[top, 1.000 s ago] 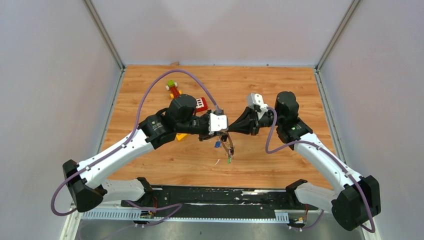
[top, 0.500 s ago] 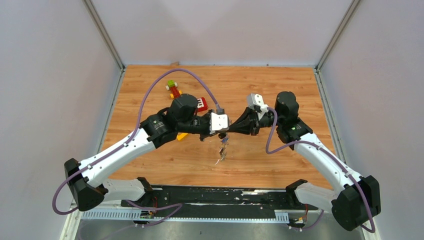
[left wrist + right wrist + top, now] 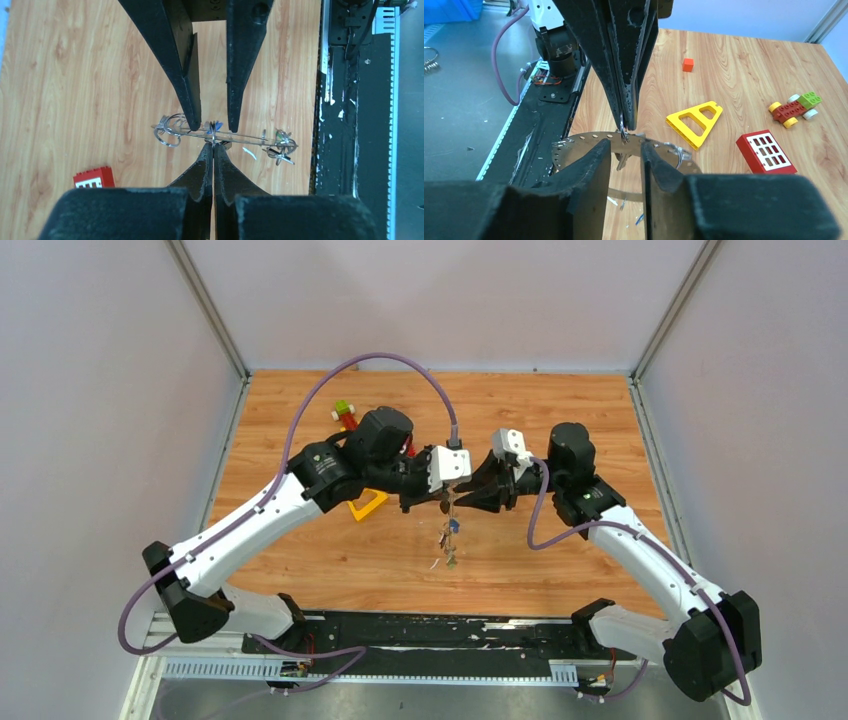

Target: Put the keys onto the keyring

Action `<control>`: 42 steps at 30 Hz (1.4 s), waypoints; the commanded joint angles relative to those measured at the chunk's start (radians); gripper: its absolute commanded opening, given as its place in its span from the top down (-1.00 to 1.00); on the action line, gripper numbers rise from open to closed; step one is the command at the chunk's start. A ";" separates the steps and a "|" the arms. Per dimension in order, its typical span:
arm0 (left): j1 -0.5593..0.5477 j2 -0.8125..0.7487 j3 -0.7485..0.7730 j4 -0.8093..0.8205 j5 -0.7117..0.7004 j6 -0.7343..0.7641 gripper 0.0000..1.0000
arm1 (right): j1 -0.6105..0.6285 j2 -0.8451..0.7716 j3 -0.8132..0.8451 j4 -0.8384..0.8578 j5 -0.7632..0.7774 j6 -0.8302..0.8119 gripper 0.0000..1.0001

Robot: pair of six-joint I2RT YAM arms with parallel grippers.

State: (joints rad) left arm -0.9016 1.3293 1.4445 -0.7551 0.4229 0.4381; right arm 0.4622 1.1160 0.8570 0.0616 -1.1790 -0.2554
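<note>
partly hidden keyring (image 3: 578, 143) behind right gripper (image 3: 625, 146)

No text, label, brand, number or sign can be read in any of the views. The white grid on the red block (image 3: 767, 151) on the table (image 3: 734, 65) is a plain pattern, not lettering.

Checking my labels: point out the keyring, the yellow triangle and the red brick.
keyring (image 3: 574, 144): right wrist view, left rim.
yellow triangle (image 3: 676, 121): right wrist view, left corner.
red brick (image 3: 768, 151): right wrist view, windowed face.
</note>
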 commanded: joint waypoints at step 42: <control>-0.026 0.137 0.207 -0.210 -0.010 -0.187 1.00 | 0.045 0.017 0.037 0.000 -0.053 -0.031 0.72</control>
State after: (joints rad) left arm -0.9222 1.4708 1.6283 -1.0039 0.3851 0.2726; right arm 0.4973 1.1431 0.8577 0.0467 -1.1938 -0.2680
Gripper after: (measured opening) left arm 0.007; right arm 0.190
